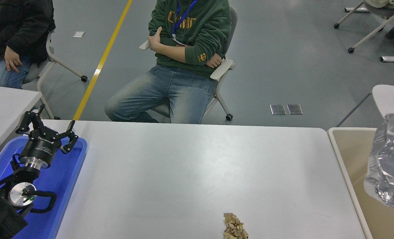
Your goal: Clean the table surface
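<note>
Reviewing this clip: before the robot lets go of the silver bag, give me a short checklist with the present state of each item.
1. Silver bag over the beige bin, not the table: ok, it shows in front of the bin's opening.
2. Right gripper's hold on the bag: cannot tell, the gripper is out of view.
3. Bin has room: ok, the visible part looks empty.
4. Table cleared: not ok, a crumpled brown paper wad lies near the front edge.
5. Left gripper out of the way: ok, parked over the blue tray, fingers spread.
</note>
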Robot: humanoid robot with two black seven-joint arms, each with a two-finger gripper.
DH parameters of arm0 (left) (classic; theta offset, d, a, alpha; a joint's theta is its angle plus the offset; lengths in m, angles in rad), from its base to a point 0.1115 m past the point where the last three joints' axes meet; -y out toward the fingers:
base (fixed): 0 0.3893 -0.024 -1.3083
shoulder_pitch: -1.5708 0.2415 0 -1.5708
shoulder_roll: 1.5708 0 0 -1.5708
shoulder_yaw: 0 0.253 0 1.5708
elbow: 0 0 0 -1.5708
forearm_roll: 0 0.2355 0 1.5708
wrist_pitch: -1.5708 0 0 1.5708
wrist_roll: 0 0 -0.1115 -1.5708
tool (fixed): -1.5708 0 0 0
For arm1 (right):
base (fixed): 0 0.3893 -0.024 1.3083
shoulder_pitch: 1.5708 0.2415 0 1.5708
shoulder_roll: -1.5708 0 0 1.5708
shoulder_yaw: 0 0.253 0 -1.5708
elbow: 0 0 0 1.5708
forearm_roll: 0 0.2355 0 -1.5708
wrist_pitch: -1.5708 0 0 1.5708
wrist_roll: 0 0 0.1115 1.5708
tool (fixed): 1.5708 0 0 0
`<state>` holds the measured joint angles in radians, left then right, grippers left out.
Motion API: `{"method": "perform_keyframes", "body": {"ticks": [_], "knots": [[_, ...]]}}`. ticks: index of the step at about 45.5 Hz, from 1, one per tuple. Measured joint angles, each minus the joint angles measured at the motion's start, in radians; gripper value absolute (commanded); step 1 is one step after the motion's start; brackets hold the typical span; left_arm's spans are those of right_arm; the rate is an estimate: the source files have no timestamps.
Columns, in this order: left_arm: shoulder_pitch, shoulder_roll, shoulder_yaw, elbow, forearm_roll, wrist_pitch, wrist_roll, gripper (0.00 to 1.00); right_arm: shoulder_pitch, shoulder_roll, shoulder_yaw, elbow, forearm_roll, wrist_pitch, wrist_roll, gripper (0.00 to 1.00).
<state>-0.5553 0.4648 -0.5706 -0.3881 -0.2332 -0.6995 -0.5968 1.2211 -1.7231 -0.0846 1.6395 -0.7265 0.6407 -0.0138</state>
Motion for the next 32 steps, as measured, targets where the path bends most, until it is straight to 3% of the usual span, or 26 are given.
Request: {"method": "perform_keyframes", "body": {"ticks": [18,32], "knots": [[0.000,0.000,0.000,0.000,0.000,0.000,0.000,1.00,-0.022,0.052,-0.003,-0.076,-0.002,-0.050,-0.001,0.00],[0.000,0.000,0.000,0.000,0.000,0.000,0.000,1.00,-0.148,0.263,-0.010,-0.277,0.013,-0.294,-0.009,0.00]]}}
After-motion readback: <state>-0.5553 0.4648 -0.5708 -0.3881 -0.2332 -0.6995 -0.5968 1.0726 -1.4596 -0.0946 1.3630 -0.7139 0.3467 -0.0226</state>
